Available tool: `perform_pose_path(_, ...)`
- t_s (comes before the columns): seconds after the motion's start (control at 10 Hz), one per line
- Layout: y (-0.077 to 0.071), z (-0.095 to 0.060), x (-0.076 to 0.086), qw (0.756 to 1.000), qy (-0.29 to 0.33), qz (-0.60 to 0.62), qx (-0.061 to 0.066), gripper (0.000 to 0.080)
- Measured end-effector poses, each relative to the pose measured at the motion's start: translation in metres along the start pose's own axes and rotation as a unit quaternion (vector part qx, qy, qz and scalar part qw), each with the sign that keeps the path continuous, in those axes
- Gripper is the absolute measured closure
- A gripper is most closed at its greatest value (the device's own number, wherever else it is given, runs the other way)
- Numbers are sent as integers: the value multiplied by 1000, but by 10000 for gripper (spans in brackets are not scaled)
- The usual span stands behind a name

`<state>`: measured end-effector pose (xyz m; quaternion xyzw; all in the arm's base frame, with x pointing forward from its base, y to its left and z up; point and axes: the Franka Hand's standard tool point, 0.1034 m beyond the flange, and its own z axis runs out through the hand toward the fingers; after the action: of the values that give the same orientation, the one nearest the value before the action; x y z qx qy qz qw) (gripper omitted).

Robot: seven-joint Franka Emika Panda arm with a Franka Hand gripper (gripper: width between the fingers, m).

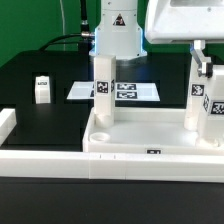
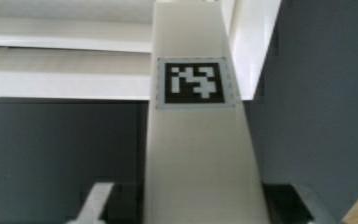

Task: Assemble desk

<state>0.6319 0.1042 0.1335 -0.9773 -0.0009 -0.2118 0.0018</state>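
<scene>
The white tabletop (image 1: 150, 140) lies rim-up at the front of the table. One white square leg (image 1: 103, 95) stands upright in its corner on the exterior view's left. My gripper (image 1: 204, 56) is at the exterior view's right, shut on the top of a second upright leg (image 1: 200, 105) that stands at the tabletop's right corner. In the wrist view this tagged leg (image 2: 197, 110) fills the middle and runs down between my gripper (image 2: 194, 208) fingers (image 2: 101, 205). A third short leg (image 1: 42, 90) stands loose on the black table at the left.
The marker board (image 1: 128, 91) lies flat behind the tabletop. A low white border rail (image 1: 40, 158) runs along the front and up the left side. The robot base (image 1: 118, 35) stands at the back centre.
</scene>
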Motion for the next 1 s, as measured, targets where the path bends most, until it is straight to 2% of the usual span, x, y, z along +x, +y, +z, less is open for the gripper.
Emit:
perform_pose_path(0.3, 0, 0, 0, 1000, 3, 0, 0, 501)
perform_pose_path(0.4, 0, 0, 0, 1000, 3, 0, 0, 310)
perform_pose_path(0.5, 0, 0, 0, 1000, 3, 0, 0, 310)
perform_pose_path(0.6, 0, 0, 0, 1000, 3, 0, 0, 185)
perform_pose_path(0.7, 0, 0, 0, 1000, 3, 0, 0, 154)
perform_pose_path(1.0, 1, -6, 5, 1000, 3, -4, 1, 150)
